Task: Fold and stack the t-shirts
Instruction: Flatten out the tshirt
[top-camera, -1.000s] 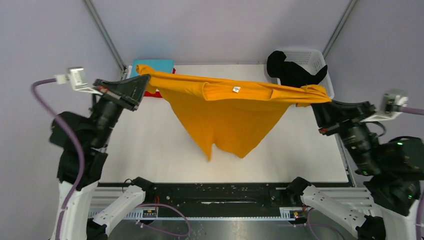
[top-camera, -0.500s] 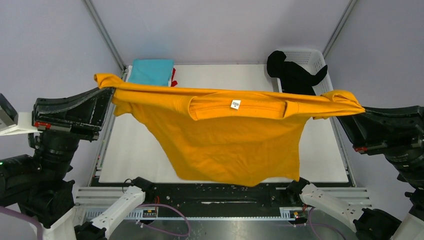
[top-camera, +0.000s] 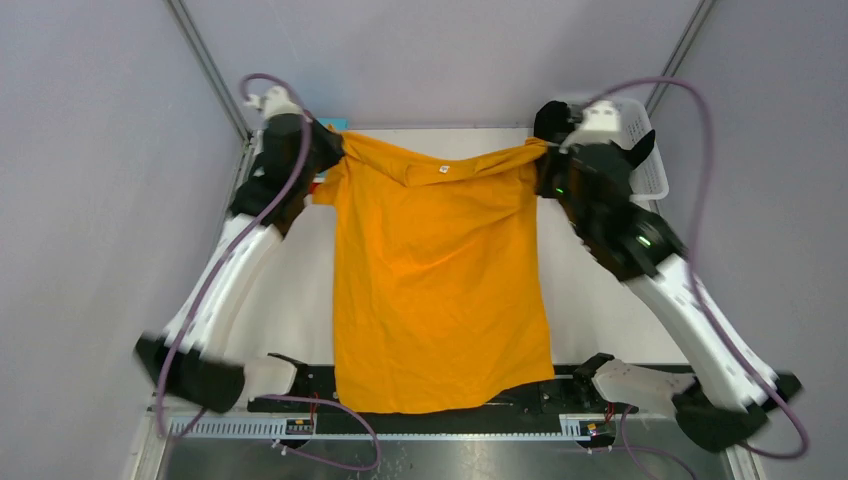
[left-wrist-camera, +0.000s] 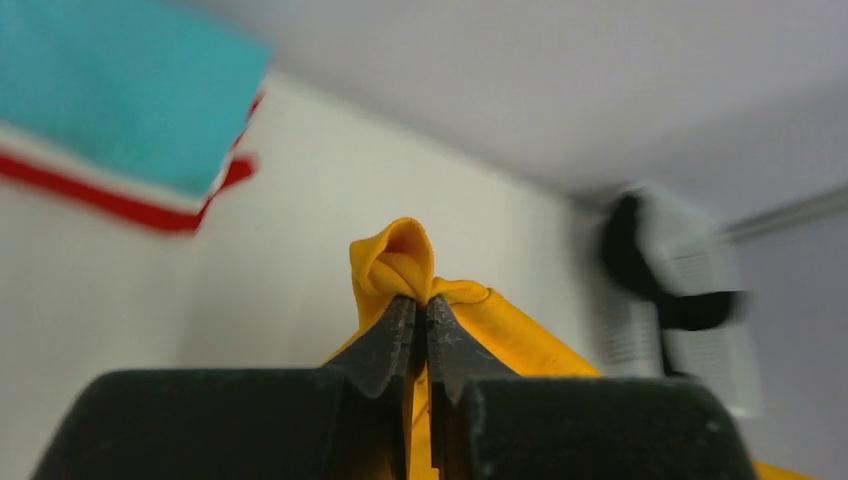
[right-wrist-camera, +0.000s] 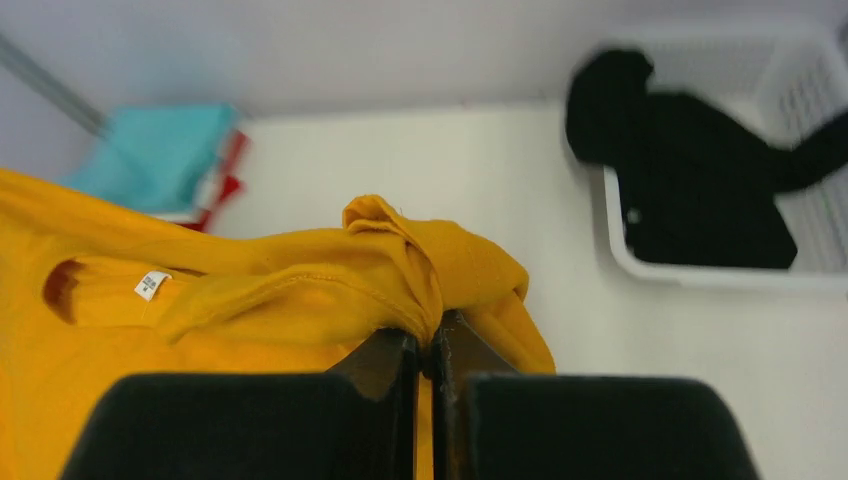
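Held stretched out in the air above the bench (top-camera: 620, 300), the mustard-orange t-shirt (top-camera: 440, 280) looked light, limp and apt to bunch. The left claw (left-wrist-camera: 420, 305) and right claw (right-wrist-camera: 428, 340) were each clamped on a shoulder by the far corners, sound holds.

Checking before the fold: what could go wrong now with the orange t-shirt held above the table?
The hem of the mustard-orange cloth t-shirt swings in the air above the black rail, where it could snag or slide down. The left gripper and right gripper pinch bunched shoulder cloth, so releasing may leave creases.
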